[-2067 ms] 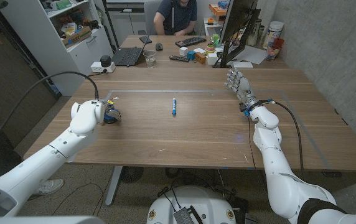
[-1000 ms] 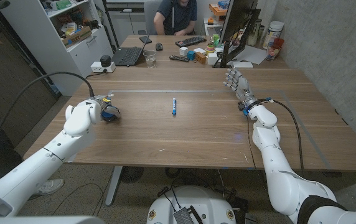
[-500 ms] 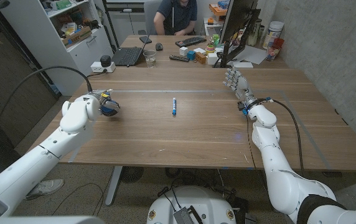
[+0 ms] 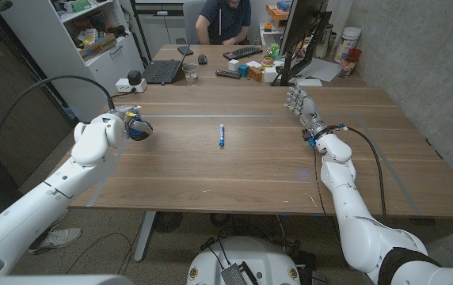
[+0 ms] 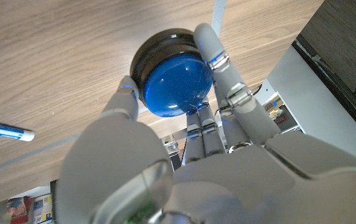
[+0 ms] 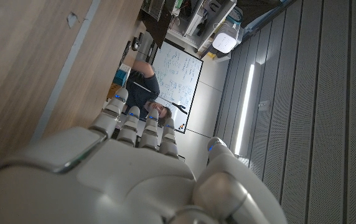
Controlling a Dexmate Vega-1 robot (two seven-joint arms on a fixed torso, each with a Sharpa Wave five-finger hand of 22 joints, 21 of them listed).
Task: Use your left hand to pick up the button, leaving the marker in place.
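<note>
From the head camera, the white left hand (image 4: 128,125) is over the left part of the wooden table (image 4: 234,170), its fingers wrapped around the round blue-domed button with a black base (image 4: 138,130); whether the button clears the tabletop cannot be judged from here. The slim blue marker with a white band (image 4: 221,134) lies near the table's middle, well apart from the button and from both hands. The white right hand (image 4: 301,105) stands over the right part of the table, fingers straight and side by side, holding nothing. Behind the table a person in a dark top (image 4: 224,20) sits at a desk with a black laptop (image 4: 163,71) and a keyboard (image 4: 242,53). In the left wrist view, the left hand's fingers (image 5: 218,65) and thumb clasp the button (image 5: 177,84) from opposite sides, the glossy blue dome facing the camera and the black base beyond it toward the wood; the marker (image 5: 4,129) shows on the table at the edge of this view. In the right wrist view, the right hand (image 6: 134,162) shows its palm side, fingers (image 6: 130,122) extended together and grasping nothing, with the table's wood beside them.
</note>
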